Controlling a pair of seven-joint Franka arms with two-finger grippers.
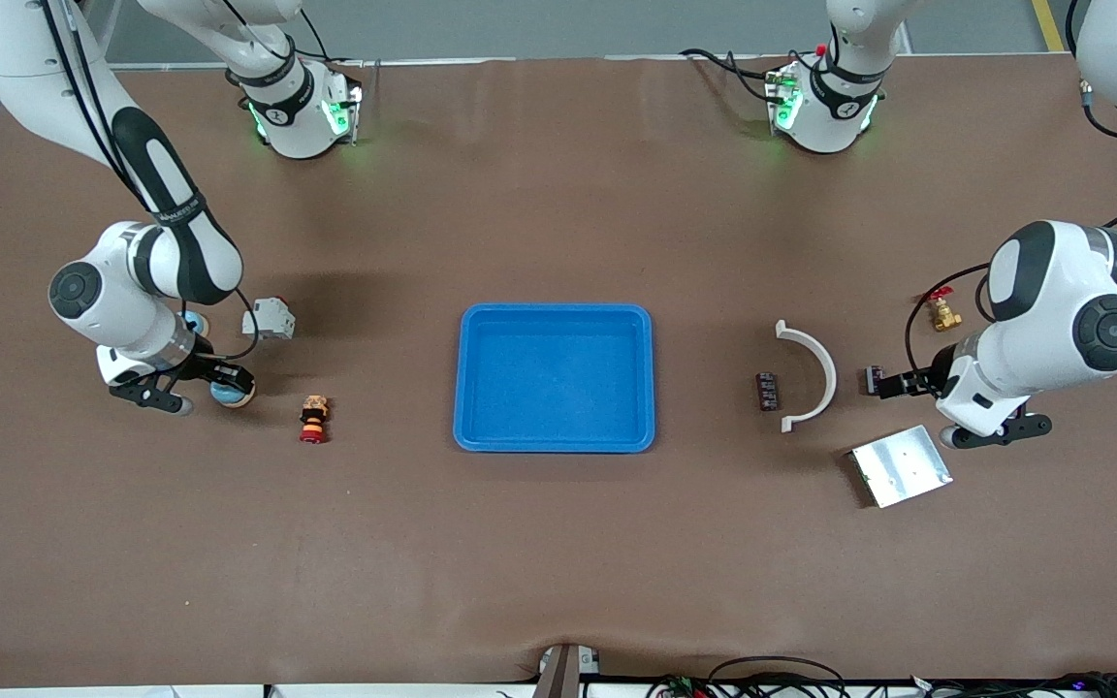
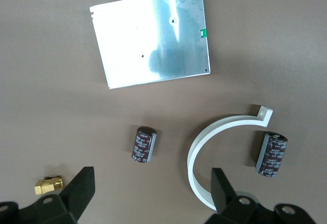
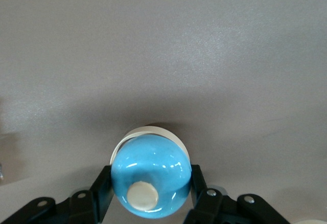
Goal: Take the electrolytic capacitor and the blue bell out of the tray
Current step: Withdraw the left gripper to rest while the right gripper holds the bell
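Capacitors lie in two spots at the left arm's end of the table: one capacitor (image 2: 144, 144) sits on the brown table (image 1: 558, 562) directly under the left gripper (image 2: 153, 191), between its spread fingers (image 2: 82, 185), which touch nothing; the second capacitor (image 1: 767, 391) lies well clear of that gripper, toward the blue tray (image 1: 556, 441), just outside the open side of a white curved bracket (image 1: 808, 376). A shiny metal plate (image 1: 900, 465) lies near the left gripper, nearer to the front camera, and a small brass valve (image 1: 943, 311) with a red handle lies farther from that camera than the gripper. At the right arm's end, the blue bell (image 3: 150, 180) with its white knob sits between the fingers (image 3: 104, 188) of the right gripper (image 1: 214, 385), which is closed against its sides; whether the bell rests on the table or is lifted cannot be told. Beside this gripper, toward the tray, stands a small red and orange toy (image 1: 314, 419), and a white block (image 1: 269, 318) lies just farther from the front camera.
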